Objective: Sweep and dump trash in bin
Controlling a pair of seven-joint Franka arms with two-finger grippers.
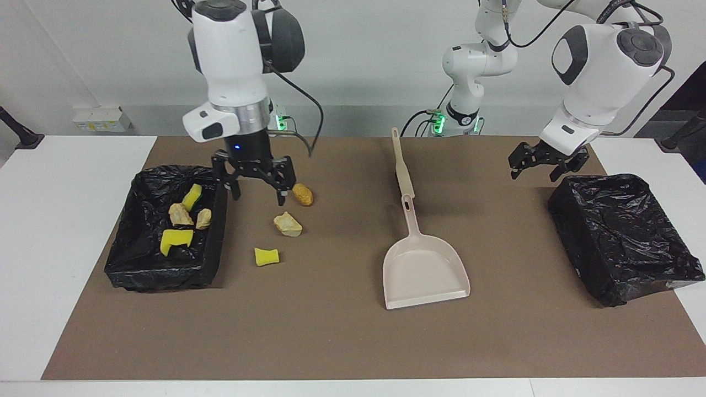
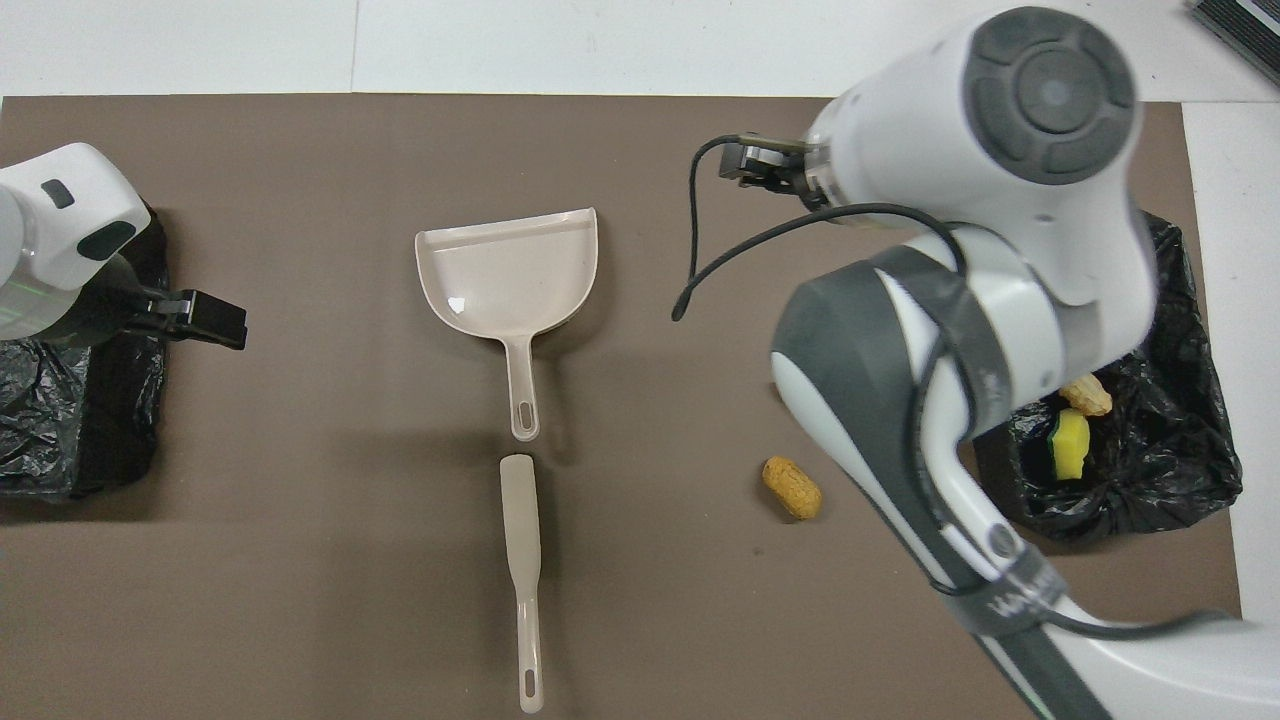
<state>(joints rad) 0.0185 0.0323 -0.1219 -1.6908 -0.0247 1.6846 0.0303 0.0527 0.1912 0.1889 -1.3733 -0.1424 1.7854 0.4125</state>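
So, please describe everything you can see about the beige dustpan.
The dustpan is pale beige and looks like smooth plastic, with a flat scoop, low raised walls on three sides and a straight open lip. Its slim handle has a hanging slot near the end and points toward the robots. It lies flat and empty on the brown mat, mid-table. The handle's end nearly meets a matching beige brush; whether they touch is unclear. No gripper touches it.

One partly readable text shows: white capital letters on a dark strap (image 2: 1010,600) wrapped around the right arm, at the lower right of the overhead frame. They start "WAN" and the rest is cut off by the strap's curve. Nothing else bears legible lettering.
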